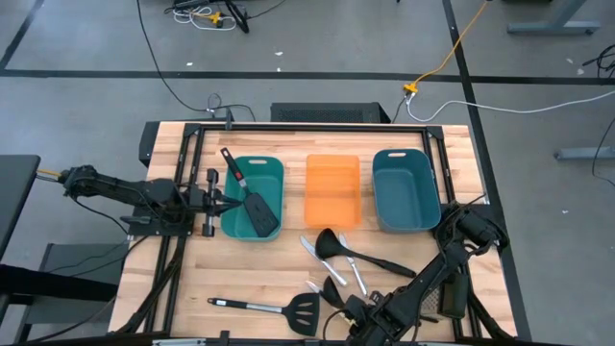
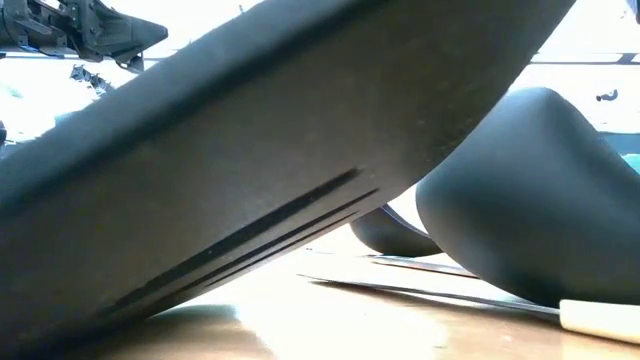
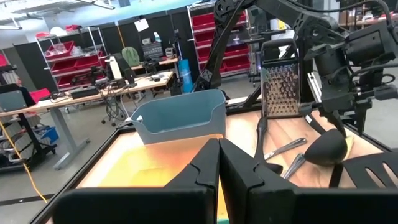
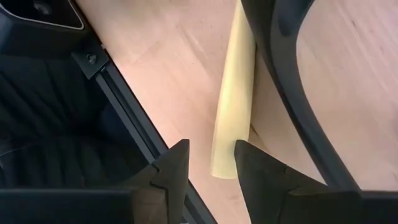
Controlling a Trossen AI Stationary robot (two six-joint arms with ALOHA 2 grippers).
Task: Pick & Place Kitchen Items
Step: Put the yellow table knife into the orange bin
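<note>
The yellow knife handle (image 4: 234,106) lies flat on the tabletop (image 4: 180,68) near its front edge; the right tool (image 4: 211,163) hovers over its end, fingers apart. 1 black spatula (image 1: 252,202) rests in the left teal tub (image 1: 274,173), beside the shut left tool (image 1: 229,204)

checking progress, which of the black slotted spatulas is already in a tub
The spatula lying in the left teal tub, handle over its rim. The other spatula still lies on the table.

left gripper (image 1: 226,203) closed, raised | right gripper (image 1: 348,309) parted, low
</note>
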